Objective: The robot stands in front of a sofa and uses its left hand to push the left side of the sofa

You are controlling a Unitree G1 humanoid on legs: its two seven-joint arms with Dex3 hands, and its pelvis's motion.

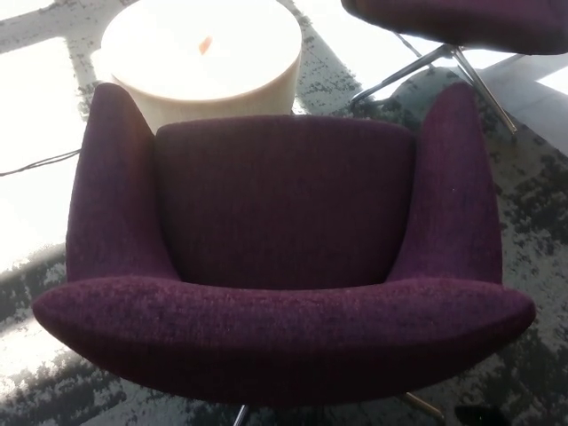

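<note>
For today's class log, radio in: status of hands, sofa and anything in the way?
Left hand out of view, tip of right hand just in view. Purple sofa untouched, left armrest clear. Round white table behind it; second chair far right.

Two dark purple fabric-upholstered seats counted: one whole purple armchair sofa (pixel 284 257) at centre, one partly cropped second purple seat (pixel 461 19) at top right edge. One round cream-white side table (pixel 202 60) counted, beyond sofa. One small orange object (pixel 205 44) counted on table top; kind cannot be told. One thin dark cable (pixel 40 163) counted on floor, left. One grey patterned carpet (pixel 532 195) counted.
</note>
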